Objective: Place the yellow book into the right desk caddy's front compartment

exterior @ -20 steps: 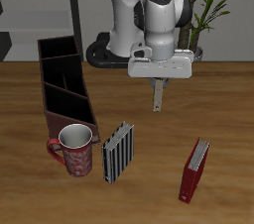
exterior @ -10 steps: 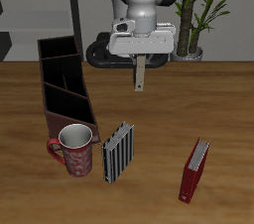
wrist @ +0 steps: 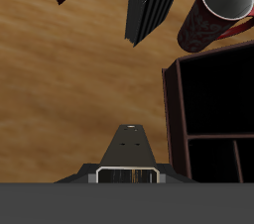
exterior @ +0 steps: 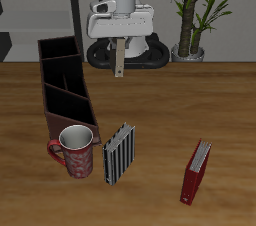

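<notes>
My gripper (exterior: 119, 50) is shut on the yellow book (exterior: 119, 60), a thin tan book that hangs upright below the fingers, high above the table. In the wrist view the book (wrist: 127, 154) shows edge-on between the jaws. The right desk caddy (exterior: 63, 82) is a long dark maroon box with dividers, standing on the table beside and below the book; its open sections also show in the wrist view (wrist: 213, 109). The book is apart from the caddy.
A red mug (exterior: 76, 150) stands at the caddy's front end. A black-and-white striped book (exterior: 119, 153) stands beside it. A red book (exterior: 196, 171) stands near the table's front edge. A potted plant (exterior: 192, 15) is at the back.
The gripper has carried the yellow book sideways toward the caddy and a little higher and farther back. Nothing on the table has moved.
</notes>
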You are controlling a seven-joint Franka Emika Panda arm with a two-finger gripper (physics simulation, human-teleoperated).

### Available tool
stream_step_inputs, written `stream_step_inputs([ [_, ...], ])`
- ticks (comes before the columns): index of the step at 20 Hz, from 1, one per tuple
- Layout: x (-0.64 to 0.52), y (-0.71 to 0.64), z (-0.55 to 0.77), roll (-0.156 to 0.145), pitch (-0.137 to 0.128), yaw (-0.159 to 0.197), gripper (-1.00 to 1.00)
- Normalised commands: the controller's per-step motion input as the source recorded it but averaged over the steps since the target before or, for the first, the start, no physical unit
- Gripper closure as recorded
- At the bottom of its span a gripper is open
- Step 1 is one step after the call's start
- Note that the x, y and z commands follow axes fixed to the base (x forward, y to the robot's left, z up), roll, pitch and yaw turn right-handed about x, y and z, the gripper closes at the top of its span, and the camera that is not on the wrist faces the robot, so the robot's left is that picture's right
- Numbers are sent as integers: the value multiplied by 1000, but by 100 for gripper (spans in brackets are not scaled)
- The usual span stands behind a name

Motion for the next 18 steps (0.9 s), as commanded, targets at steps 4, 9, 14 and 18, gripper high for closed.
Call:
stream_step_inputs([
  [4,-80,-470,302,-43,-22,33,100],
  [9,-48,-440,78,-95,-17,40,100],
  [14,-29,-275,23,-36,12,26,100],
  [18,-33,-326,7,-60,12,11,100],
])
